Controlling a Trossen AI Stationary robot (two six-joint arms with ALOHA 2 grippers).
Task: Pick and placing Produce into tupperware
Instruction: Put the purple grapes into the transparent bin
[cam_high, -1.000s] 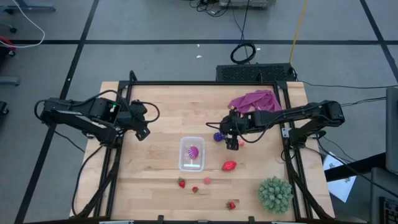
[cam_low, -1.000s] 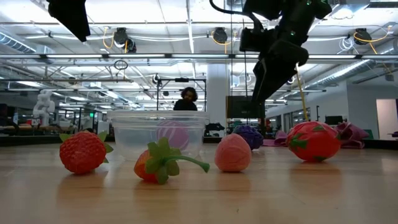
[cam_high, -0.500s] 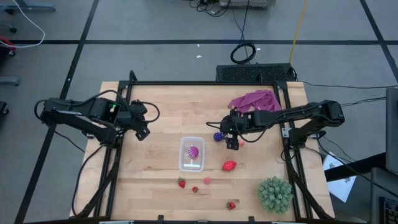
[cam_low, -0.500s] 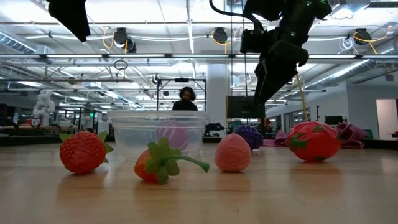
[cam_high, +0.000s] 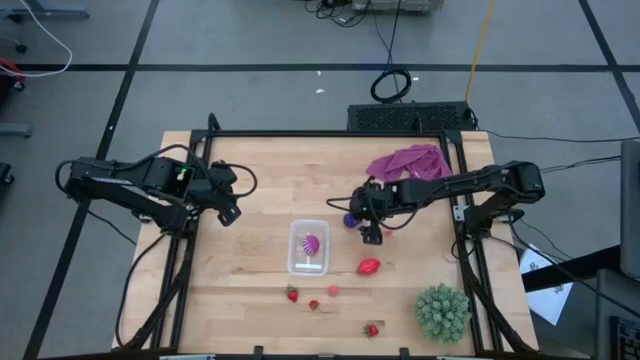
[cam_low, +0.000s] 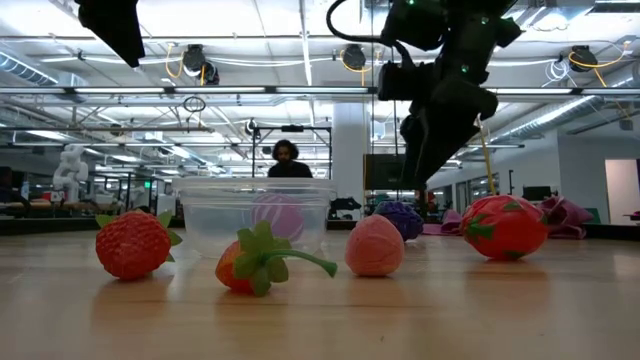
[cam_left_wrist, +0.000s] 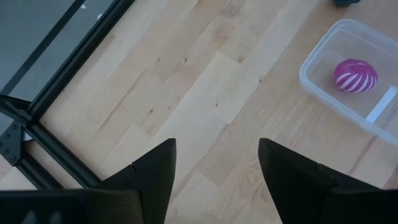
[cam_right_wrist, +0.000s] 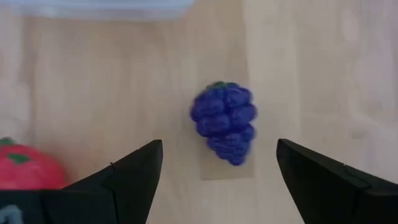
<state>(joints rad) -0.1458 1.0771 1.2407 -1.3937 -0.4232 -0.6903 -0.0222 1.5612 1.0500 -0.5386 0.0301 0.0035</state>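
The clear tupperware (cam_high: 309, 248) stands mid-table with the purple-pink round piece (cam_high: 310, 242) inside it. The purple grape bunch (cam_right_wrist: 225, 121) lies on the wood to the container's right. My right gripper (cam_right_wrist: 219, 168) hovers open just above the bunch (cam_high: 350, 219), its fingers spread to either side and touching nothing. The larger red piece (cam_high: 369, 266), strawberries (cam_high: 292, 294) (cam_high: 371, 329) and a pink piece (cam_high: 333, 290) lie toward the near edge. My left gripper (cam_high: 228, 212) waits open near the table's left side, raised off the wood.
A purple-pink cloth (cam_high: 408, 161) lies at the far right corner. A spiky green plant (cam_high: 442, 312) stands at the near right corner. Bare wood lies between the left gripper and the tupperware (cam_left_wrist: 354, 81). A person stands far off in the room (cam_low: 286, 158).
My right gripper has shifted a little toward the table's left, closer over the grape bunch, and seems slightly lower in the low view. Its fingers have stayed open. The produce and container have kept still.
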